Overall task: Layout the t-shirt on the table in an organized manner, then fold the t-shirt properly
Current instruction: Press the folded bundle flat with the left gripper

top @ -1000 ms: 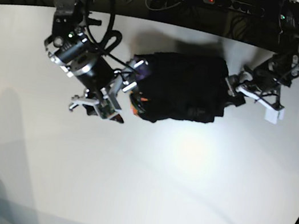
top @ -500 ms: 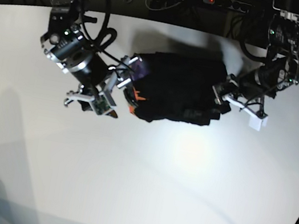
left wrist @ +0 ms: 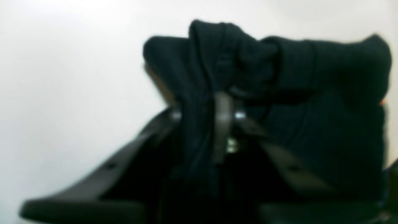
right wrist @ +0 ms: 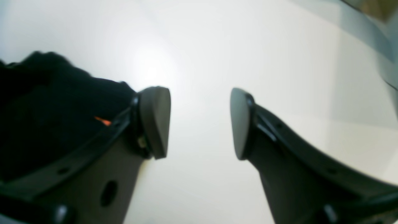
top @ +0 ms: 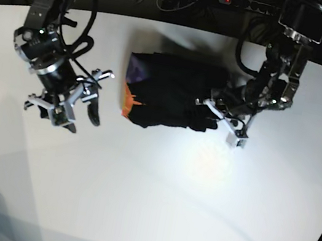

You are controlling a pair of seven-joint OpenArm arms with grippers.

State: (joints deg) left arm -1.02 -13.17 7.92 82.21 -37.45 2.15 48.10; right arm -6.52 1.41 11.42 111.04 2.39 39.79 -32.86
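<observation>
Left wrist view: the left gripper (left wrist: 222, 121) has its jaws pressed together on a bunched fold of the black t-shirt (left wrist: 311, 102). Cloth is drawn up between the fingers (left wrist: 222, 124) and heaps above and to the right of them. The white table (left wrist: 71, 77) fills the rest of the frame; this view is blurred.

Right wrist view: the right gripper (right wrist: 200, 123) stands released, its two dark pads (right wrist: 155, 119) well apart with only bare table (right wrist: 248, 46) between them. The t-shirt (right wrist: 46, 118) lies to the left, just beside the left-hand finger, with a small orange fleck on it. A pale grey edge runs along the top right corner.

Base view: the t-shirt (top: 175, 95) lies crumpled in a dark heap near the far middle of the table (top: 154, 194), a purple patch and an orange patch at its left end. The left gripper (top: 217, 113) reaches into the shirt's right edge. The right gripper (top: 84, 97) hangs apart from the shirt, to its left, over bare tabletop. A power strip (top: 253, 5) lies beyond the table's far edge.
</observation>
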